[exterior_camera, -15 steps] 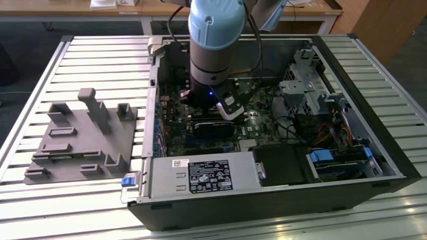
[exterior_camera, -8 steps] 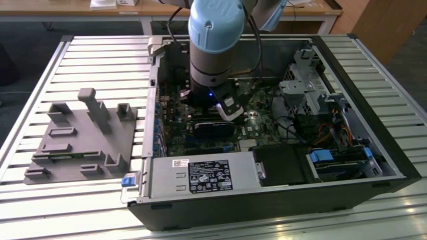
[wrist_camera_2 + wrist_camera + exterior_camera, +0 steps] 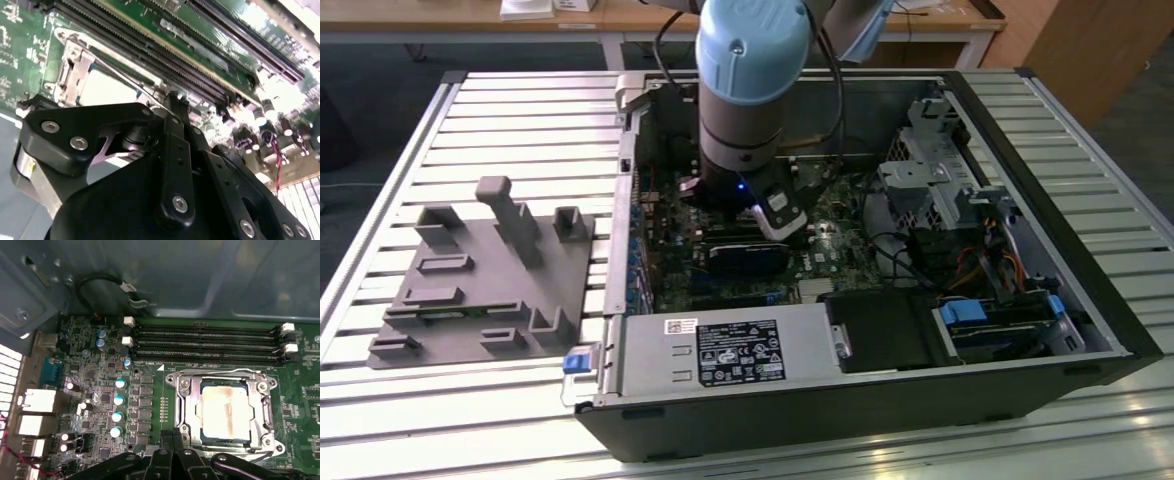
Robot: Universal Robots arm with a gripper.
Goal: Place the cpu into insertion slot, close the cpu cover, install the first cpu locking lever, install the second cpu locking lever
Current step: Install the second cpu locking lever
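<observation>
The cpu (image 3: 225, 410), a pale silvery square with a brownish smear, lies in the insertion slot (image 3: 172, 379) on the green board. The cpu cover (image 3: 189, 405), a thin metal frame, lies flat around it. A thin wire lever (image 3: 220, 373) runs along one side of the socket. My gripper (image 3: 172, 434) hovers just beside the socket's edge, its black fingers pressed together with nothing between them. The second wrist view shows the gripper (image 3: 175, 99) next to the cpu (image 3: 107, 90). In the exterior view the gripper (image 3: 774, 215) reaches down into the open computer case.
Long black memory slots (image 3: 205, 342) run beside the socket, and capacitors (image 3: 119, 400) stand on its other side. The case holds a power supply (image 3: 720, 350), a black card (image 3: 747, 260) and a drive cage (image 3: 934, 170). A grey fixture (image 3: 480, 270) sits at the exterior view's left.
</observation>
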